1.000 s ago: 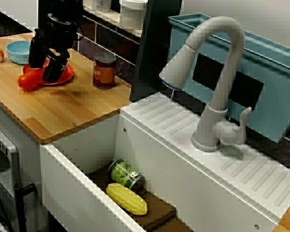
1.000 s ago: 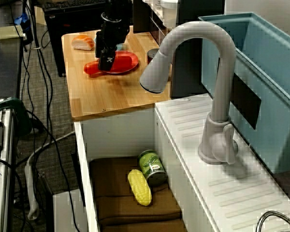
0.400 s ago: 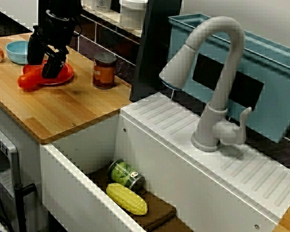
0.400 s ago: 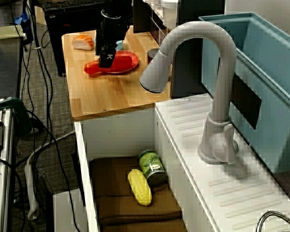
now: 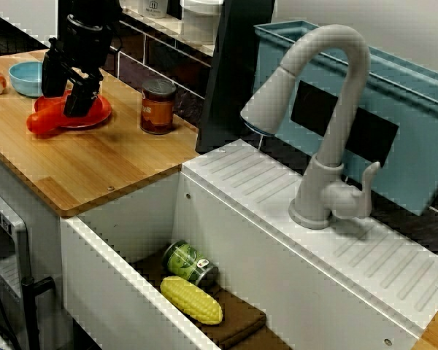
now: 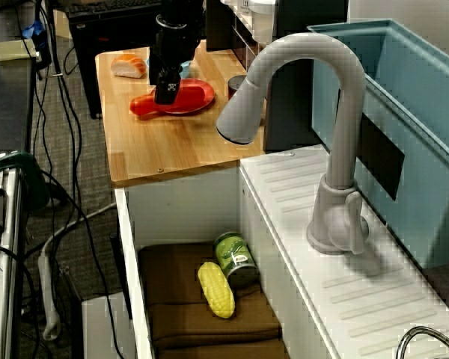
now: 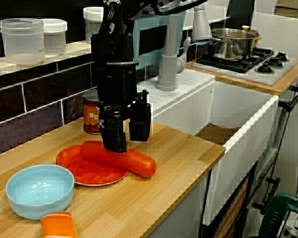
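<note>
The pincer [image 7: 127, 144] hangs with its jaws wide, just over one long red sausage [image 7: 136, 164] lying across one red plate [image 7: 84, 174] on the bench [image 7: 179, 163]. I'd judge a clean grip wants the jaws square across its middle, clear of the plate's rim. Close behind stands one brown jar [image 7: 91, 119], and on the plate's other side one blue bowl [image 7: 39, 191]. Well away, the sink [image 5: 109, 292] holds one corn cob [image 5: 191, 300] and one green can [image 5: 190, 263].

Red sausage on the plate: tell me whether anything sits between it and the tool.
Nothing visible stands between them. The tool hangs open directly over the red sausage, which lies across the red plate; the jar and blue bowl stand off to the sides.
</note>
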You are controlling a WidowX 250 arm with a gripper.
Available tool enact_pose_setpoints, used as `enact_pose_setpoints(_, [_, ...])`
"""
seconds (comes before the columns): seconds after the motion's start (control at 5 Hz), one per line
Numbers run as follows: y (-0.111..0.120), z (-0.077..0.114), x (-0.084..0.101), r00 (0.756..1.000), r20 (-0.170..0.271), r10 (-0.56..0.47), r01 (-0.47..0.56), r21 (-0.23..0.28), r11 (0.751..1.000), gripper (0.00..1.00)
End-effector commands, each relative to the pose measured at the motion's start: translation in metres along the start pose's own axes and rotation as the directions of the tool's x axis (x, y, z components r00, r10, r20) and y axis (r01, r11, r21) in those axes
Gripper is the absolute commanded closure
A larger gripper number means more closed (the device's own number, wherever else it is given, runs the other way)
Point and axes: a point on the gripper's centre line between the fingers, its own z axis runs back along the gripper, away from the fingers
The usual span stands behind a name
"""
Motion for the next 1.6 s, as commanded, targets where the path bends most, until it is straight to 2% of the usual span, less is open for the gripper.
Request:
enact_pose_setpoints(0.0, [0.011,0.015,0.001,0.998,0.062,0.017,-0.018,0.027,0.999,0.0])
enact_pose_setpoints(1.4, [0.011,0.001,0.003,0.998,0.058,0.038,-0.04,0.028,0.999,0.0])
